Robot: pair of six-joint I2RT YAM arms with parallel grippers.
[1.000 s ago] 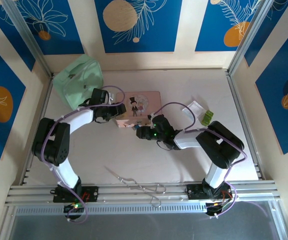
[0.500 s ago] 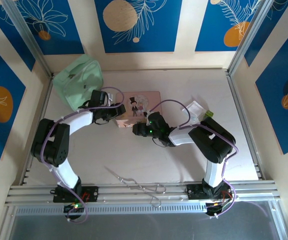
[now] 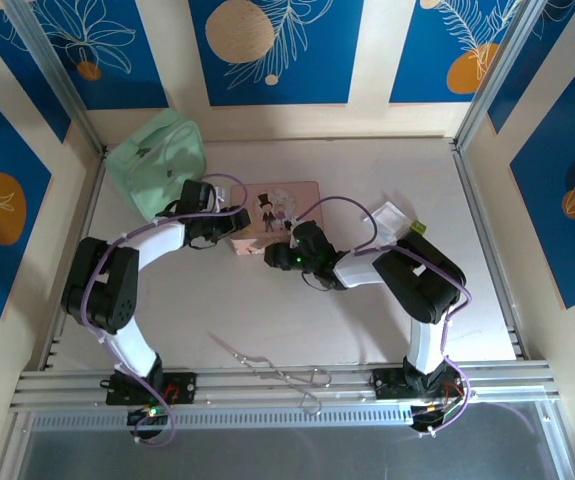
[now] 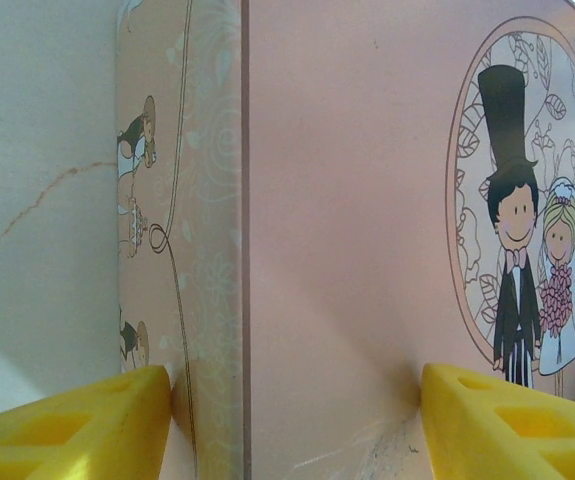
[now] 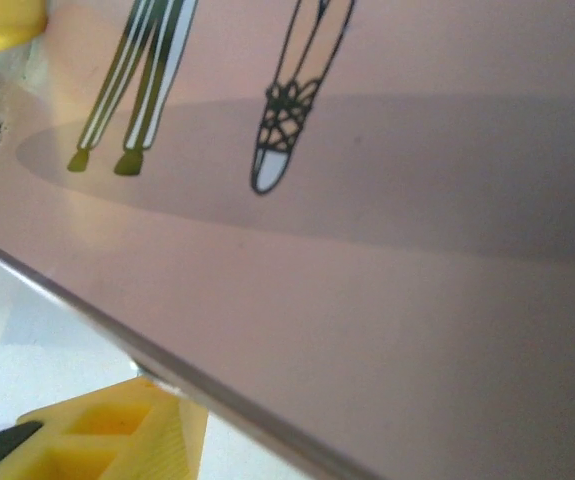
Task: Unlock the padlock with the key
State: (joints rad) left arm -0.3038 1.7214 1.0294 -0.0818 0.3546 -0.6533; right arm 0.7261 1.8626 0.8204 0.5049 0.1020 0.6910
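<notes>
On the worktop [image 3: 367, 330] lies a pink tin [image 3: 285, 203]. The left end effector [image 3: 235, 237] sits over its near left corner, the right end effector [image 3: 273, 258] over its near edge, fingers apart; squeezing or not, I cannot tell. Nor where the padlock is.

You're in close on the tin [image 5: 367, 300]. Its pink lid carries drawn trouser legs and a laced shoe. The tin's rim runs on a slant. One yellow finger [image 5: 117, 440] sits just off that rim, over the white table [image 5: 27, 330]. A second yellow finger [image 5: 2, 20] shows beside the drawn legs.
</notes>
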